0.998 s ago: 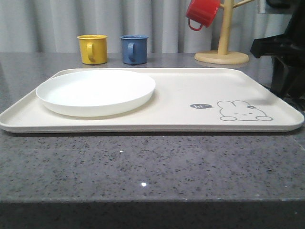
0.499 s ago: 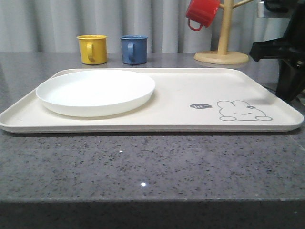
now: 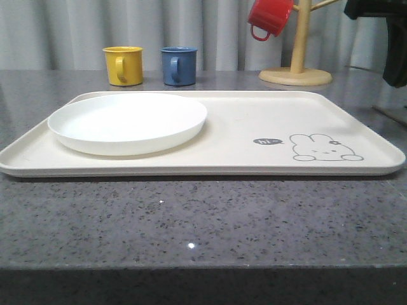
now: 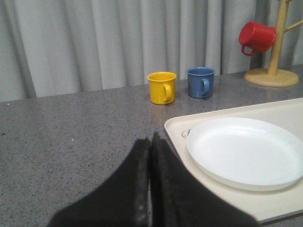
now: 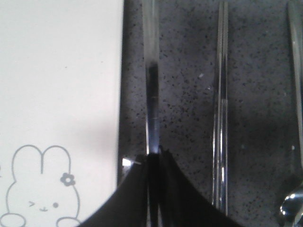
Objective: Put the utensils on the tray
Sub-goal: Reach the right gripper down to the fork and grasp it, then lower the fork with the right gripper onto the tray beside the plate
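The right gripper (image 5: 153, 158) is pinching the fork (image 5: 151, 80) by its handle. The fork's long axis is running parallel to the tray (image 5: 61, 85) edge, just beside it, over the counter (image 5: 184, 94). The chopsticks (image 5: 220, 109) and spoon (image 5: 296, 142) are lying parallel alongside. The left gripper (image 4: 150, 142) is hanging clenched, holding nothing.

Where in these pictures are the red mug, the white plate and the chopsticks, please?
red mug (image 3: 270, 16): front view, on its side wall.
white plate (image 4: 244, 151): left wrist view, middle of its inner surface.
chopsticks (image 5: 220, 104): right wrist view, midway along the pair.
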{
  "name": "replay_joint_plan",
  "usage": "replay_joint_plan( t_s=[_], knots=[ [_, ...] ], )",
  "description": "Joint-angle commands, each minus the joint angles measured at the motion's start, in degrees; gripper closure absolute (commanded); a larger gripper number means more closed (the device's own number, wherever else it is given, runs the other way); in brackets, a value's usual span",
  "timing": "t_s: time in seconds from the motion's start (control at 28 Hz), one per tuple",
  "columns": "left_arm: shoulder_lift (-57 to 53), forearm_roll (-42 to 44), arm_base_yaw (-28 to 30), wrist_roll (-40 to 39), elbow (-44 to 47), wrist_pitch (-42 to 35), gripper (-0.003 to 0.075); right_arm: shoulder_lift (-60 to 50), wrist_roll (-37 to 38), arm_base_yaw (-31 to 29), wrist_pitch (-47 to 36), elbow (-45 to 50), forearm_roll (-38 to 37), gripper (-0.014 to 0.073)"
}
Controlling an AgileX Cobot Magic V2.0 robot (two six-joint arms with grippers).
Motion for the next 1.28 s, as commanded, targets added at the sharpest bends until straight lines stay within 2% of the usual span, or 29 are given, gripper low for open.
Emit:
replay_joint_plan(
  t_s=[0.0,0.25,0.39,0.68,0.86,1.0,1.25],
  knots=[
    [0.66,-0.71,-0.04,-0.7,-1.56,-4.75,0.0738,-2.06,3.54,4.09,1.42,-4.0,-2.27,0.065],
    [0.66,-0.71,-0.04,-0.7,-1.56,-4.75,0.0738,3.18,10.68,16.21,1.3,-8.94,-3.25,0.065],
    [0.66,-0.71,-0.04,-0.7,-1.56,-4.75,0.0738,6.8,15.78,20.05,0.77,-11.52,-3.25,0.065],
    [0.66,-0.71,-0.04,-0.7,-1.56,-4.75,0.0738,12.57,25.61,21.49,-1.87,-13.95,-3.36,0.065],
    [0.66,-0.71,-0.04,-0.7,-1.56,-4.75,0.0738,14.07,27.42,21.49,-2.06,-13.95,-3.49,0.0642],
    [0.66,-0.71,-0.04,-0.7,-1.56,-4.75,0.0738,15.33,27.57,21.49,-1.97,-13.95,-3.11,0.0565],
    [0.66,-0.71,-0.04,-0.7,-1.56,-4.75,0.0738,15.16,27.57,21.49,-0.33,-15.7,-2.91,0.0338]
  ],
)
